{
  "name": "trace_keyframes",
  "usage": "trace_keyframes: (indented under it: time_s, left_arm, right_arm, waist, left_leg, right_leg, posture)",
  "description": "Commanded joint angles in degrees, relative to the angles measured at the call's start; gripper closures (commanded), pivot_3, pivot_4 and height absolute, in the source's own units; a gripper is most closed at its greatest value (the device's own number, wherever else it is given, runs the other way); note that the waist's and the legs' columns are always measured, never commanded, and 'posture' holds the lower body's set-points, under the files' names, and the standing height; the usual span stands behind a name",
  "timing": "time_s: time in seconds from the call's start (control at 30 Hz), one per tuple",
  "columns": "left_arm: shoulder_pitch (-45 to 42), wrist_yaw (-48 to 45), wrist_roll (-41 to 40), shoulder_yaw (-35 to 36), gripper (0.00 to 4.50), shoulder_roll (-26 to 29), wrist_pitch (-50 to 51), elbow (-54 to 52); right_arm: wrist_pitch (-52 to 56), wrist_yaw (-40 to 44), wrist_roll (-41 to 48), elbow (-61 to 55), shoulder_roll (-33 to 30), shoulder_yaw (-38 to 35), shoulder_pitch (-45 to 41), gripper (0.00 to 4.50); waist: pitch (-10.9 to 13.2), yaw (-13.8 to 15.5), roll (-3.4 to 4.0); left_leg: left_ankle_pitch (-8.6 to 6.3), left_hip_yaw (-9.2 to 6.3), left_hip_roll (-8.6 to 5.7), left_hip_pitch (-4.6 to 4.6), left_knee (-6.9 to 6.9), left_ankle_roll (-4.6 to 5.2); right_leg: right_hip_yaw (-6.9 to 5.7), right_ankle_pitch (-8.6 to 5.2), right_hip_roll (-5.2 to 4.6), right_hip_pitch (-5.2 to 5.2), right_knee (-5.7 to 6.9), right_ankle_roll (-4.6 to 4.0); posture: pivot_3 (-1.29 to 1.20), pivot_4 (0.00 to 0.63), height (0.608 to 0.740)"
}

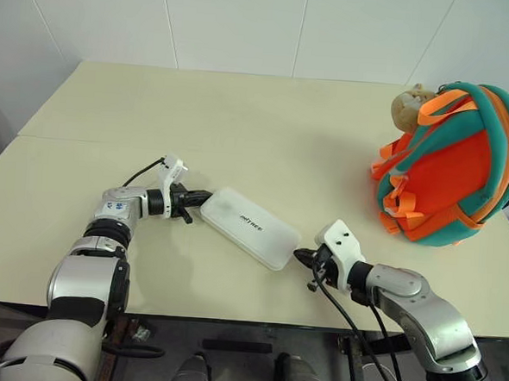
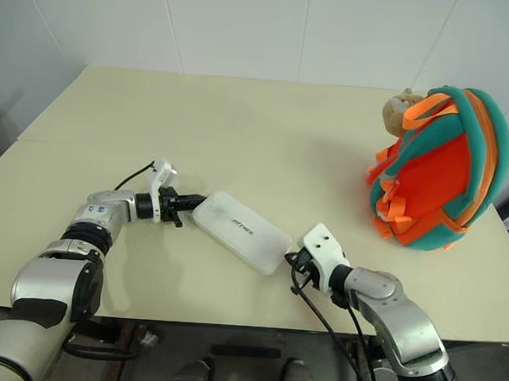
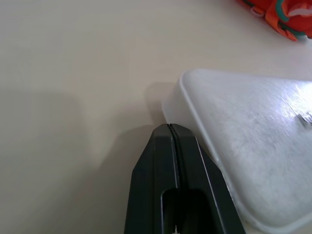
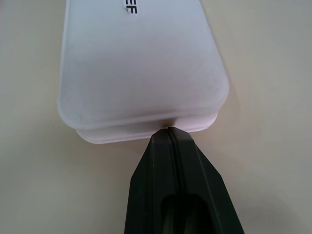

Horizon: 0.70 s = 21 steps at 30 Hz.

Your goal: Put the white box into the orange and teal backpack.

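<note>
Right gripper (image 1: 303, 257) and left gripper (image 1: 204, 196), both closed, pinch white box (image 1: 250, 226) endwise; uneven pressure may pivot it free.

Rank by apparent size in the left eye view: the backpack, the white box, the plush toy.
1. orange and teal backpack
2. white box
3. plush toy, smallest, partly hidden behind the backpack

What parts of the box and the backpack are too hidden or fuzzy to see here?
- White box: lettering too small to read in the eye views; cut off by the top edge in the right wrist view.
- Orange and teal backpack: its opening is hidden on the far side; only a blurred corner shows in the left wrist view.
- Plush toy: mostly hidden behind the backpack's straps.
</note>
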Motion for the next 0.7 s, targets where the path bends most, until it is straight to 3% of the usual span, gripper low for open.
trace_keyframes:
  time_s: [0.03, 0.3, 0.7]
  left_arm:
    - [0.61, -4.17, 1.37, -1.92, 4.49, 0.81, 1.63, -2.75]
    - [3.69, -10.19, 1.25, -5.26, 4.49, 3.05, 10.39, -12.36]
    - [14.64, -13.94, -2.47, -7.44, 4.49, 8.59, 26.54, -39.41]
  right_arm:
    - [-0.26, 1.40, 0.82, -2.14, -0.71, -0.30, -1.15, 4.50]
    - [-0.40, 3.53, 1.19, -1.56, -2.49, -1.01, -2.25, 4.50]
    - [-2.12, 10.14, 3.10, -1.36, -5.58, -1.94, -2.34, 4.50]
  waist:
    - [0.00, -0.03, 0.00]
    - [0.00, -0.07, 0.00]
    - [0.00, -0.19, 0.00]
  left_leg:
    - [0.00, 0.00, 0.00, 0.00, 0.00, 0.00]
    - [-0.01, 0.00, 0.00, 0.00, 0.00, 0.01]
    - [-0.03, 0.00, 0.01, 0.00, -0.02, 0.04]
  right_leg:
    - [0.00, 0.00, 0.00, 0.00, 0.01, 0.00]
    - [0.00, -0.01, 0.00, 0.00, 0.01, -0.01]
    - [0.02, -0.02, 0.00, -0.04, 0.08, -0.04]
  posture:
    - [0.00, 0.150, 0.740]
    - [0.00, 0.150, 0.740]
    - [0.00, 0.150, 0.740]
